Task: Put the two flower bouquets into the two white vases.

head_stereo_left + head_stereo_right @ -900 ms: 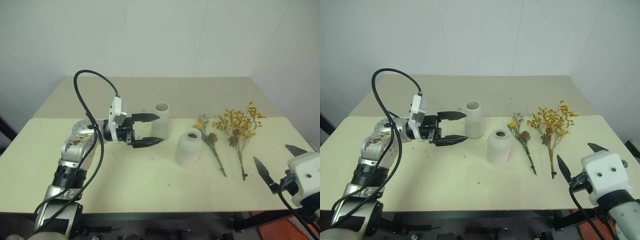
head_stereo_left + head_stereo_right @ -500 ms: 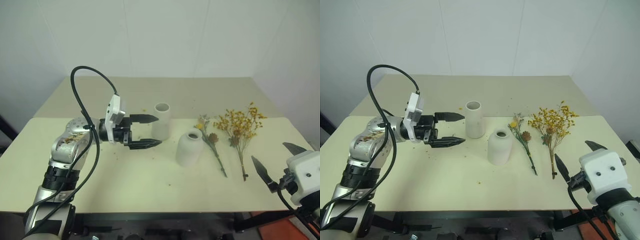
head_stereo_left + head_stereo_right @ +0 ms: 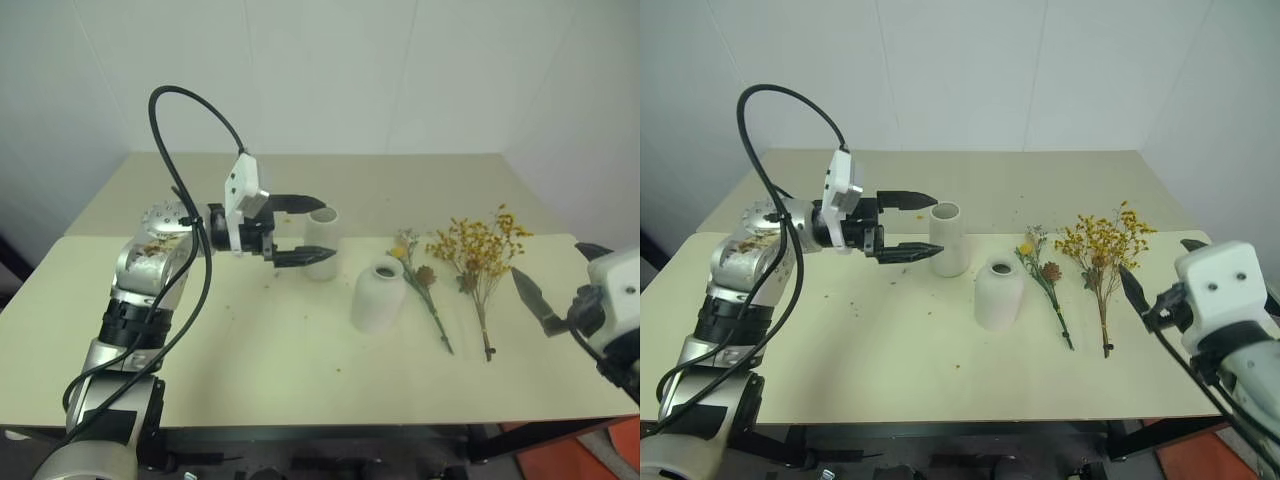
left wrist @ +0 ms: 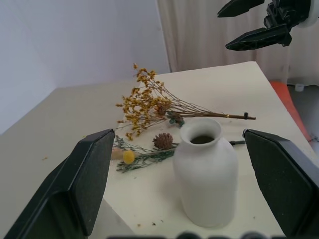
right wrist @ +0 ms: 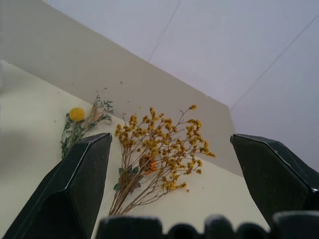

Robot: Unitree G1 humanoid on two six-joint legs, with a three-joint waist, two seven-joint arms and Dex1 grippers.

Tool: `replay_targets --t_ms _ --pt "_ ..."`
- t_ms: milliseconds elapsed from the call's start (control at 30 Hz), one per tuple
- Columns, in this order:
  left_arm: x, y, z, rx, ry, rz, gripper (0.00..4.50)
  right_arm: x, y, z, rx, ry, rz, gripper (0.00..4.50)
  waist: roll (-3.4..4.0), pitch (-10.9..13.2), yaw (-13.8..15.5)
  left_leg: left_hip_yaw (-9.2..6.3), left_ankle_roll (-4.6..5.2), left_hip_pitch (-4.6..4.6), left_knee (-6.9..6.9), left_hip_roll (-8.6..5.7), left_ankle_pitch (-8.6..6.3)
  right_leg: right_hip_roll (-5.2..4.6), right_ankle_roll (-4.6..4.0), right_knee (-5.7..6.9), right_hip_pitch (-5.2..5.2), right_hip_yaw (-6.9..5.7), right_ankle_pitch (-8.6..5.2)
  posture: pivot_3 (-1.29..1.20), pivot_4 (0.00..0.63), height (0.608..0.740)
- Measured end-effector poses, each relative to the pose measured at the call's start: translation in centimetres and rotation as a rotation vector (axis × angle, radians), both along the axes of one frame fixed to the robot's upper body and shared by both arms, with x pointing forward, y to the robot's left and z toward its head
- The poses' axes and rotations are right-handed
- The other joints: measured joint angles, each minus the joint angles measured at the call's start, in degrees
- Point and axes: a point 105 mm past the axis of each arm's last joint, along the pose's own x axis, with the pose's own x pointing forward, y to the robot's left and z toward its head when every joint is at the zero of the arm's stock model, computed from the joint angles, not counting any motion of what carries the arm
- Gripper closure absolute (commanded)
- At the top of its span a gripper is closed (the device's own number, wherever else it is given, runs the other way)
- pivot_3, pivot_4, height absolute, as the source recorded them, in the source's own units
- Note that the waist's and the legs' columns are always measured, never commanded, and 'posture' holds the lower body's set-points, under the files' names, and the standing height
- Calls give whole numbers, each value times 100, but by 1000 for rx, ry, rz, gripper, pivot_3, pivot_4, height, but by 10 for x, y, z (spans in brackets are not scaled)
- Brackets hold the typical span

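Both bouquets, the spray (image 3: 478, 250) and the sprig (image 3: 418, 275), lie on the table (image 3: 250, 350) right of the 2 vases (image 3: 322, 240) (image 3: 377, 295), and both grippers, left (image 3: 308, 228) and right (image 3: 555, 290), are wide open and empty, so the first pick is still ahead: the right gripper needs to descend onto the spray's stems.

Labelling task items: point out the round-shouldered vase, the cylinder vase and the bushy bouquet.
round-shouldered vase (image 3: 998, 296), right eye view, body.
cylinder vase (image 3: 950, 240), right eye view, side wall.
bushy bouquet (image 3: 1102, 240), right eye view, flower mass.

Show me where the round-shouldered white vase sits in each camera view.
Left eye: round-shouldered vase, centre, nearer than the cylinder vase.
Right eye: centre, left of the small sprig.
Left wrist: foreground, between the open left fingers.
Right wrist: not in it.
Shared landmark: the bushy yellow bouquet, lying on the table.
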Motion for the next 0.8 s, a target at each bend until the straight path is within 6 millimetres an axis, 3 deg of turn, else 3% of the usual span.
replay_targets --t_ms 233,400,633,800 --pt "10 -21 16 85 33 -38 0 37 -26 -8 201 264 -121 18 1 1 11 -1 1 -19 -3 -5 1 -3 -3 -1 -20 -1 2 0 150 740" --pt "12 -47 31 160 36 -127 0 59 -31 -20 296 503 -150 18 2 1 21 -1 6 -32 -7 -4 -2 -3 -3 -12 -27 -7 1 0 150 740" --pt "5 -81 26 197 82 -232 0 79 -43 -49 393 783 -205 18 8 5 8 3 9 -39 -8 -5 -4 -6 -1 -12 -37 -2 2 0 150 740" --pt "0 -99 20 213 97 -274 0 85 -42 -54 403 913 -181 18 18 11 -12 6 9 -37 -6 -5 -4 -4 0 -7 -40 3 2 0 150 740"
